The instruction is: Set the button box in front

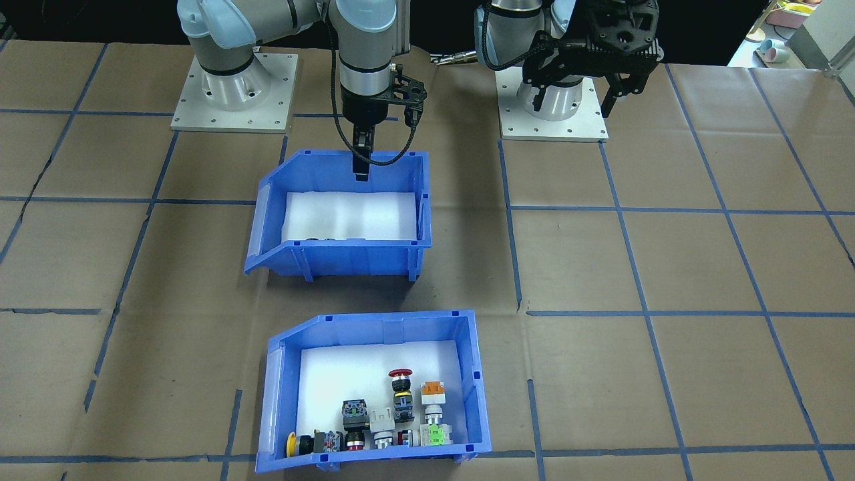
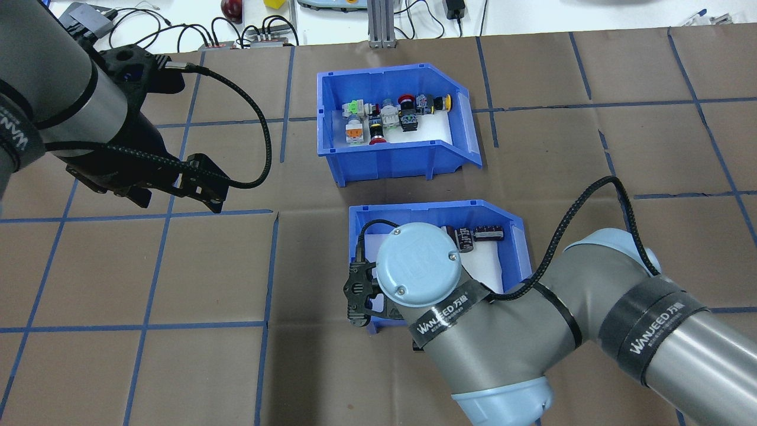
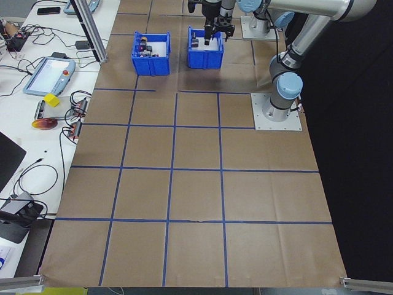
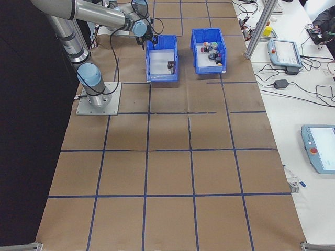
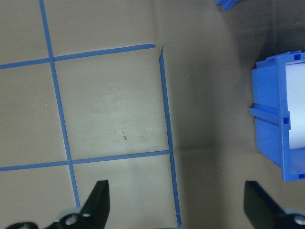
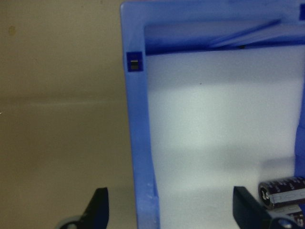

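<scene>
1. Two blue bins sit one behind the other. The button box (image 1: 471, 374), with its red, orange and yellow switches, is the one farther from the robot, well apart from both arms.
2. The right gripper (image 1: 362, 170) hangs with its fingers spread on either side of a wall of the other bin (image 1: 347, 260), the one with black cylinders (image 6: 281, 191). It is not clamped, and the wall sits closer to one finger.
3. From here I'd say it should stay open and move away from that wall, so the bin doesn't twist.
4. It should leave the bin where it stands and withdraw slowly so the cylinders don't roll on the foam.
5. The left gripper (image 5: 175, 191) hovers unclenched over the bare table (image 1: 668, 267) and holds nothing. It is clear of both bins.
</scene>
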Motion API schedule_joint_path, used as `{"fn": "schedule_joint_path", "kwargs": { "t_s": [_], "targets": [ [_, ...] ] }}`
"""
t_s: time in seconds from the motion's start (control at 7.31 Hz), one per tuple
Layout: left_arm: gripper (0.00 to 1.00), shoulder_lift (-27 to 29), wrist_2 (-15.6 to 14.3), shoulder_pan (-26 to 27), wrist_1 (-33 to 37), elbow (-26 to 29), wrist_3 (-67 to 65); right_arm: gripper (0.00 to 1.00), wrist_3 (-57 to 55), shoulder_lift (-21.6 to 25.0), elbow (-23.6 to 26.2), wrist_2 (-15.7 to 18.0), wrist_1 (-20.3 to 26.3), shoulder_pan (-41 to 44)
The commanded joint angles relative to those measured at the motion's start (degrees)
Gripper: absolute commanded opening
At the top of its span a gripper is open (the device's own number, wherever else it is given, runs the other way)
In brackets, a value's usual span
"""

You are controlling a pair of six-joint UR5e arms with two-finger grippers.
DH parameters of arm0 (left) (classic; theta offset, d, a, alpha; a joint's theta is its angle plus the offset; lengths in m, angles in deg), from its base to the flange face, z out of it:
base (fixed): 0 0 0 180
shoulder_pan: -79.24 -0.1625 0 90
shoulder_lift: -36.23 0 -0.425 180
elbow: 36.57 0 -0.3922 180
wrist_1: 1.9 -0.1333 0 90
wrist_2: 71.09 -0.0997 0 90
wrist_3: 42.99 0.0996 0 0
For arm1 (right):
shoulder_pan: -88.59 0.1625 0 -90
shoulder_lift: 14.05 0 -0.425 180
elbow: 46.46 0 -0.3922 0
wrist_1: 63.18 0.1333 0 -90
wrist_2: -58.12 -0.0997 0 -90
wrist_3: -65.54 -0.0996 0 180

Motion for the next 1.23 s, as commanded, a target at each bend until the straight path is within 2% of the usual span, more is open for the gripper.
{"fn": "schedule_joint_path", "kwargs": {
  "t_s": [0.0, 0.41, 0.68, 1.09],
  "targets": [
    [1.0, -0.1, 0.1, 0.0, 0.3, -0.1, 0.0, 1.0, -0.3, 1.4, -6.1, 0.4, 9.7, -1.7],
    [1.0, -0.2, 0.2, 0.1, 0.4, -0.1, -0.2, 1.0, -0.3, 4.2, -8.3, 0.1, 10.8, -15.5],
    [1.0, -0.2, 0.2, 0.1, 0.4, -0.1, -0.2, 1.0, -1.3, 4.3, -12.3, -0.9, 11.8, -24.7],
    [1.0, 0.0, 0.2, 0.1, 0.4, -0.2, 0.0, 1.0, -12.0, 2.0, -22.9, -2.7, 23.5, -32.0]
  ]
}}
